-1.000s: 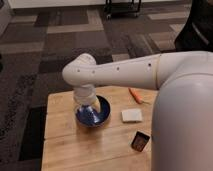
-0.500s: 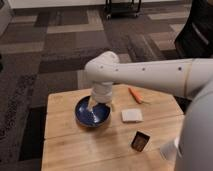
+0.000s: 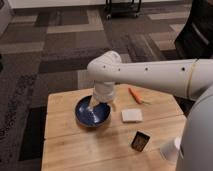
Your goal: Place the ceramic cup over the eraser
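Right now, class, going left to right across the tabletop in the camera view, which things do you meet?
blue bowl → white block → white cup. The gripper hangs over the bowl, and the carrot and eraser overlap the block's span, so those three are left out.

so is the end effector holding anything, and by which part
Cannot tell: the end effector sits over the dark blue bowl, and no held object shows clearly.

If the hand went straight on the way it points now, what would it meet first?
Probably the bowl. The hand points down over the bowl's right part, so it would likely meet the inside or the rim; depth is hard to judge.
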`<state>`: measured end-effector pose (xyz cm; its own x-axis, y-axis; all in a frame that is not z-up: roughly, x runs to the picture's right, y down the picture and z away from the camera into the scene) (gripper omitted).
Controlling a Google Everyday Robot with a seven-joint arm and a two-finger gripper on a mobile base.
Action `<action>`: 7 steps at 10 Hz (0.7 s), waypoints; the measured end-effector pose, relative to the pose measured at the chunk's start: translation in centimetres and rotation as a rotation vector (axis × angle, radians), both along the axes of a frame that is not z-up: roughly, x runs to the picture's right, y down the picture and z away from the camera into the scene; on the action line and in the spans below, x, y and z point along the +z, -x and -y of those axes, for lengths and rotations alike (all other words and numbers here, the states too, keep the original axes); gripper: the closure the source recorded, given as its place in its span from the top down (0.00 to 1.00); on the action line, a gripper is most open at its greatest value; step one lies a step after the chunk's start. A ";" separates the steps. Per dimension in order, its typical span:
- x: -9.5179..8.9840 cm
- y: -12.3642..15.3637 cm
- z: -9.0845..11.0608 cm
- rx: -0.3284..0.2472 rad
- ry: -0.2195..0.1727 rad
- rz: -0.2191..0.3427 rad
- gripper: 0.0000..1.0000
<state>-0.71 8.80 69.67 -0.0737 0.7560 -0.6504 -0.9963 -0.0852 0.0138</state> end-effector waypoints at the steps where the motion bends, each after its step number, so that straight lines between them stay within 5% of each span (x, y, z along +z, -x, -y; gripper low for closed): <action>1: 0.0 0.1 0.0 -0.001 0.000 0.001 0.65; 3: 0.0 -0.1 0.0 0.001 0.000 -0.002 0.65; 7: -0.7 -7.7 -1.3 0.178 0.006 -0.151 0.65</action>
<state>6.96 10.07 68.96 -0.3020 0.7184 -0.6267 -0.9522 -0.2585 0.1626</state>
